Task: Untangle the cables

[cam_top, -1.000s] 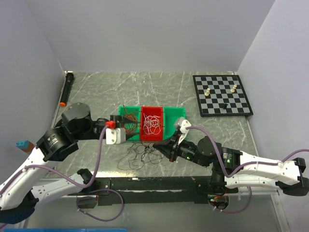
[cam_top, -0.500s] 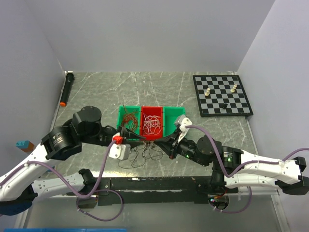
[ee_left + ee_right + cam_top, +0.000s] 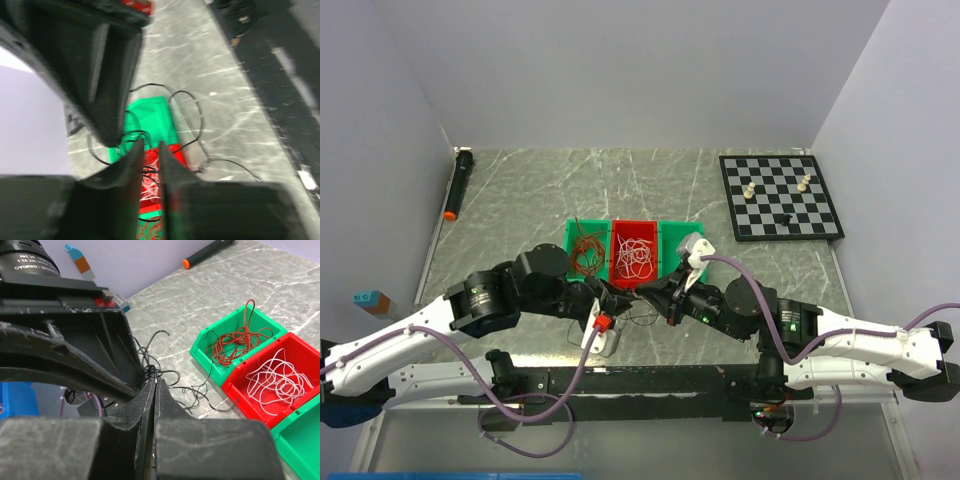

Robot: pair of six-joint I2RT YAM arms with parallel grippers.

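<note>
Where both arms meet well above the table (image 3: pixel 520 190) in front of the red bin (image 3: pixel 636 262), the right gripper (image 3: pixel 154 382) is fully closed, pinching the black cables (image 3: pixel 150 369) at its tips. The left gripper (image 3: pixel 150 147) has its jaws a narrow slit apart; black strands apparently cross that gap, though blur obscures contact.

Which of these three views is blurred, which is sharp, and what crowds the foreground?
Left wrist: motion-blurred throughout, the left gripper a dark smear, the green bin soft. Right wrist: the right gripper crowds the foreground, dark and a little soft, yet the red cables and white cables behind are crisp. Top external: sharp and evenly lit.
</note>
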